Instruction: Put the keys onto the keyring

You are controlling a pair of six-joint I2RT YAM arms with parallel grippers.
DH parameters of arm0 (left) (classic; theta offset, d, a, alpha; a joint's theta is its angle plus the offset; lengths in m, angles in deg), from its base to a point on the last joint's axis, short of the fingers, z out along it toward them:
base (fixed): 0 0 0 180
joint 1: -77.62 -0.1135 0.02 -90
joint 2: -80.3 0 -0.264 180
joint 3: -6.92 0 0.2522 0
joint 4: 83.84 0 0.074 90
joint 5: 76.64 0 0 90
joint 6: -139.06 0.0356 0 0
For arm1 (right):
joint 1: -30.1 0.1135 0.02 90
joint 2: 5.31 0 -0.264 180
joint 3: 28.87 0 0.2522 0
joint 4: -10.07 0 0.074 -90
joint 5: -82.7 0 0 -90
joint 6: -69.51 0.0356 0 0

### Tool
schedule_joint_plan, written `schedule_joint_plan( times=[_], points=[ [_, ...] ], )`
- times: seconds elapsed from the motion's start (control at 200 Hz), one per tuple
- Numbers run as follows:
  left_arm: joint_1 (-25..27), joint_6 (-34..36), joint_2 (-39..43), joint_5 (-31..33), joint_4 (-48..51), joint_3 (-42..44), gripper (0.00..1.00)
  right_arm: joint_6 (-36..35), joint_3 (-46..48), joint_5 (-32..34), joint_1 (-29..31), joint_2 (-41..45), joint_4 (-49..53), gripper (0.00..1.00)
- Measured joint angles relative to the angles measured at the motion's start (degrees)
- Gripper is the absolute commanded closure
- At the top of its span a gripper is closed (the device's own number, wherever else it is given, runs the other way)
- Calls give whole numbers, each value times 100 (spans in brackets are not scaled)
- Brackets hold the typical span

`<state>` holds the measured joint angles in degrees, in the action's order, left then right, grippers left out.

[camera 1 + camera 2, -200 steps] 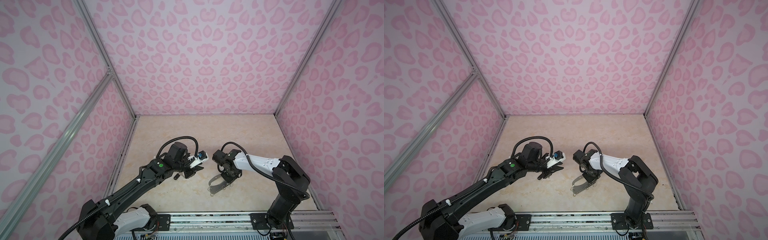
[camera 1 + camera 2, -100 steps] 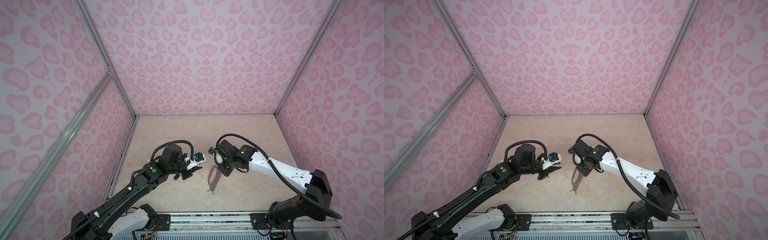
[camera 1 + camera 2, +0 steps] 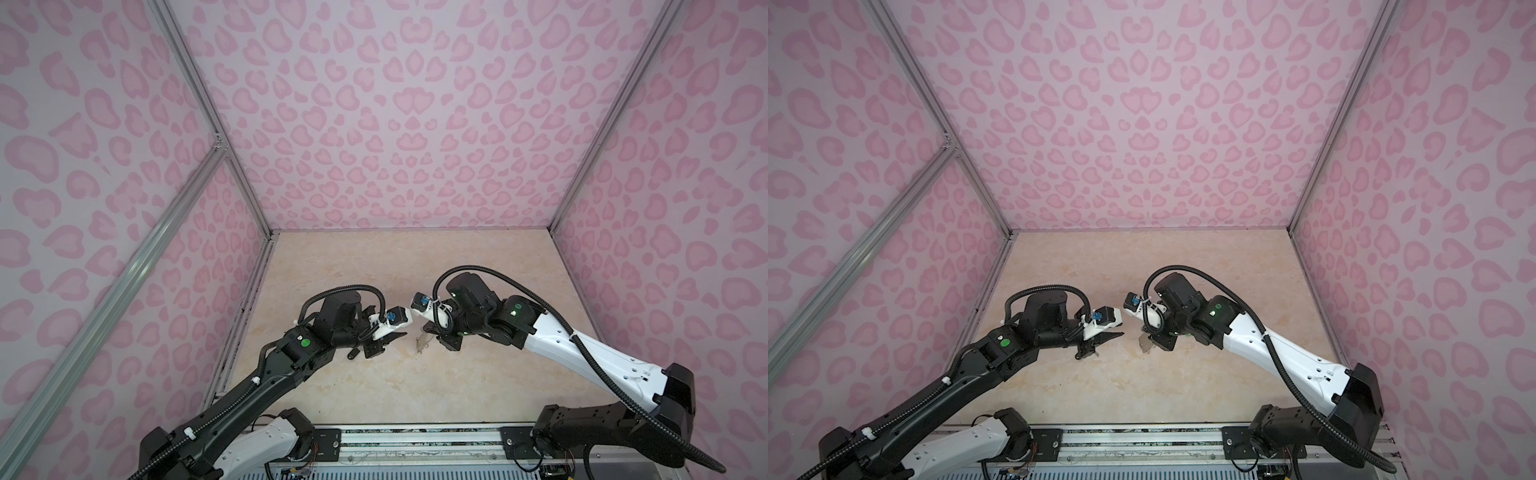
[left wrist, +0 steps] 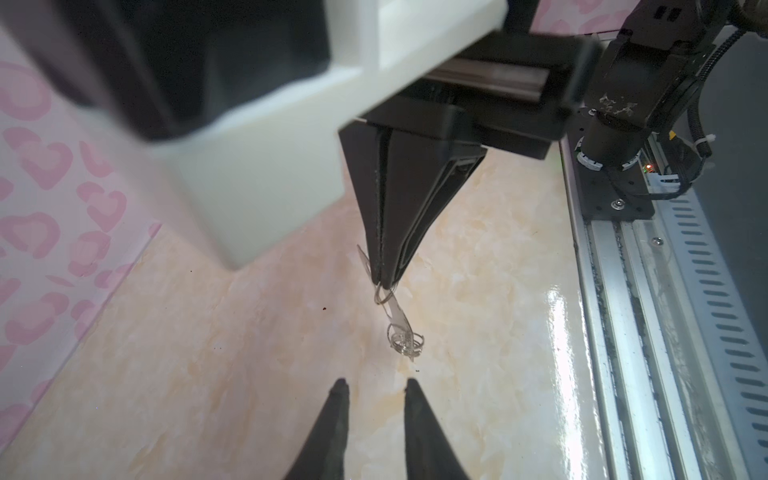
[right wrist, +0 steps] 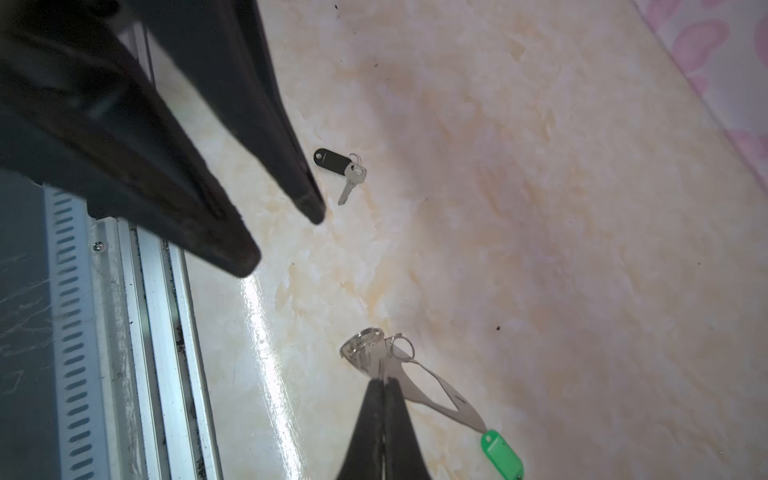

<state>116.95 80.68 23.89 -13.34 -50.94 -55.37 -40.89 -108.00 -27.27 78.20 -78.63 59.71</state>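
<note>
My right gripper [image 5: 384, 380] is shut on the keyring [image 5: 419, 386], a flat grey plate with small wire rings, and holds it above the floor; both top views show the keyring [image 3: 422, 341] [image 3: 1144, 343] hanging edge-on. A green tag [image 5: 500, 453] shows just past the plate's far tip; I cannot tell whether they touch. The key with the black tag [image 5: 332, 160] lies on the floor beyond my left fingers [image 5: 307, 199]. My left gripper [image 4: 376, 384] is open with nothing between its tips, a short way from the keyring [image 4: 399, 320], facing the right gripper [image 3: 430, 332].
The marble-patterned floor [image 3: 415, 270] is walled in by pink patterned panels on three sides. A metal rail [image 3: 415, 440] with the arm bases runs along the front edge. Both arms meet near the floor's middle front.
The right arm has swung its elbow out to the right and carried the keyring up and away from the front rail. The left gripper has hardly moved and stays open.
</note>
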Motion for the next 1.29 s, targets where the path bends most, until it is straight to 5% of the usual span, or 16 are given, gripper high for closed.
schedule_joint_plan(
  times=[0.51,1.295],
  points=[
    [-22,251,-146,-708,-214,81,77,-625,809,-1001,-63,748,-1088,100],
    [-4,291,-433,-1154,-407,74,88,-721,835,-1314,-66,748,-1274,100]
  ],
)
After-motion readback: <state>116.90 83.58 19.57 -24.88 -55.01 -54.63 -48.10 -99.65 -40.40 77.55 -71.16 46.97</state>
